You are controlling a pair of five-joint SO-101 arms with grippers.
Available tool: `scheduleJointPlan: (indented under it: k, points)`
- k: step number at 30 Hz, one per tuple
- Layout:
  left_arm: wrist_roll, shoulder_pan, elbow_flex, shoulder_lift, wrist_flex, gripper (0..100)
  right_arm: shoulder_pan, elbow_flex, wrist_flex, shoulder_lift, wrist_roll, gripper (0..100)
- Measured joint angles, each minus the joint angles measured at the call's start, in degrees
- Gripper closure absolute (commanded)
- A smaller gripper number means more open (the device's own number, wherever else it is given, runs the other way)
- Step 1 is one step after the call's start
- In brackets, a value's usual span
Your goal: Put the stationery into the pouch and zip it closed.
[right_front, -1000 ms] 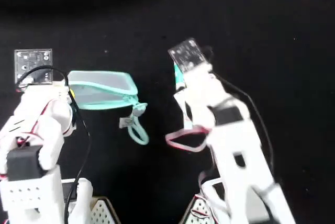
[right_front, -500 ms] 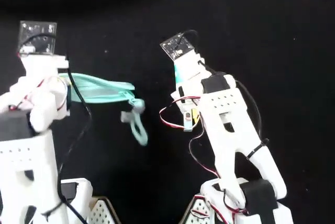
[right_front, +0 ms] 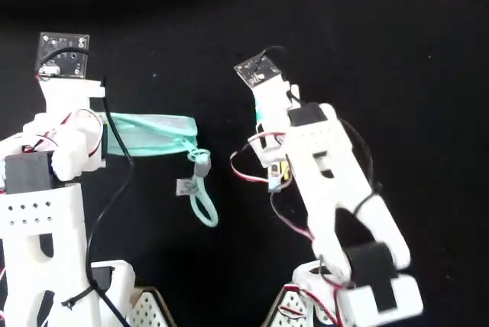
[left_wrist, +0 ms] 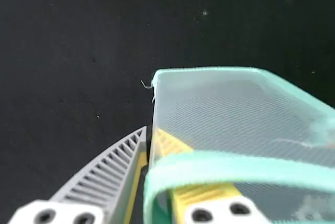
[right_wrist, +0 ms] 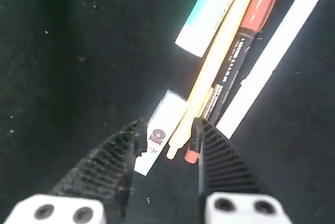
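Stationery (right_wrist: 235,51) lies in a tight bundle on the black worktop (right_front: 397,75): a yellow pencil (right_wrist: 220,59), a red-brown pen (right_wrist: 246,30), a white stick (right_wrist: 272,56) and a teal-and-white piece (right_wrist: 209,12), side by side and touching. A small white piece (right_wrist: 159,137) sits at their near ends. The right gripper (right_wrist: 167,130) hangs just over those ends. Its jaws are apart, one outside the small piece and the other against the pen's tip.

The pouch (right_front: 149,134) is well apart from the bundle, across the worktop. The left gripper (left_wrist: 151,139) is clamped on its end, with the yellow finger showing through the mesh and the grey one outside. Its strap (right_front: 202,205) trails toward the arms. I cannot tell whether the pouch's mouth is open.

The step in hand looks like the first pick from the bundle, with nothing in the pouch yet.

- **Choosing the grasp:** As the jaws stand, closing would likely catch the pencil end and the small piece together, and perhaps nick the pen. It seems better to decide first whether to take one item or several.
- **Taking one item:** For the pencil alone, shift so both pads bracket only its shaft, a little up from the tip, where it is less likely to pivot out.
- **Closing and lifting:** Come down until the pads nearly touch the worktop, then close squarely across the shaft. Lift straight so the neighbours are not dragged.
- **Loading the pouch:** The left gripper should keep the pouch steady and its mouth turned toward the bundle. A long item carried by its end will swing, so it is best fed in lengthwise.
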Motion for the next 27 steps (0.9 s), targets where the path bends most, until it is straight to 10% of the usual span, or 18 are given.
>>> scheduleJointPlan:
  k: [27]
  points:
    - [0.0, 0.0, 1.9, 0.5, 0.0, 97, 0.4, -20.9, 5.3, 30.9, -0.1, 98.0]
